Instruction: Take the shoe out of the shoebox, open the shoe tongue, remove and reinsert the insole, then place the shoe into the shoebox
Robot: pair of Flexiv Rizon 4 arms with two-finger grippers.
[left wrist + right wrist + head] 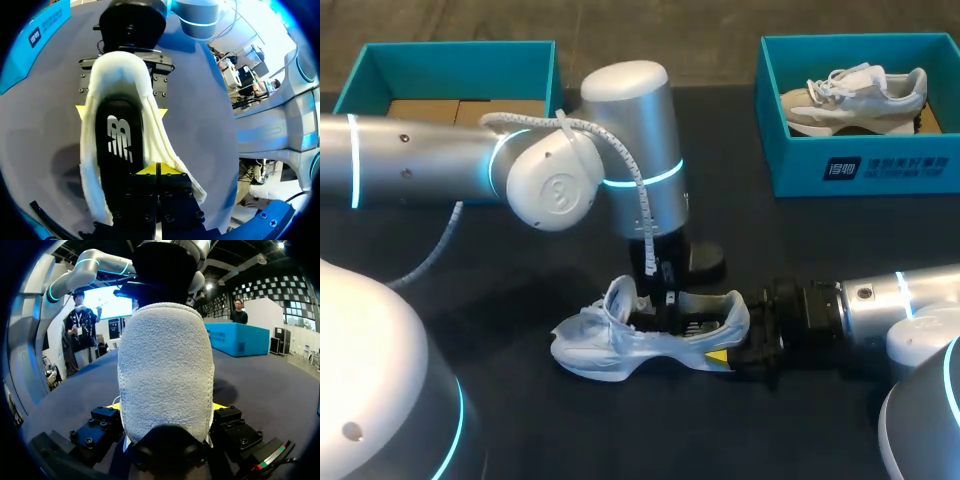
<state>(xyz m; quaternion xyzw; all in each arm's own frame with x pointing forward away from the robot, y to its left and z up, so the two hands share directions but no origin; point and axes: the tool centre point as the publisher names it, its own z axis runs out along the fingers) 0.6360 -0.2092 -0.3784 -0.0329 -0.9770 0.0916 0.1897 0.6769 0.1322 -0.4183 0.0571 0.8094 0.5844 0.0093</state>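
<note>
Between right fingers point(717, 357) sits a nubbly shoe point(165, 370).

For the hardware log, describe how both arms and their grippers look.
The left arm and right arm are silver-grey cylinders with rounded white joint caps and cyan light rings. A white braided cable loops along the left one. The left gripper and right gripper are black bolted blocks with yellow tips.

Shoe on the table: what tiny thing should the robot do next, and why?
Probably the left end effector should open slightly and nip the insole at its edge. The tips are pressed together just over it; it lies flat inside the shoe, while the right end effector clamps the heel steady.
</note>
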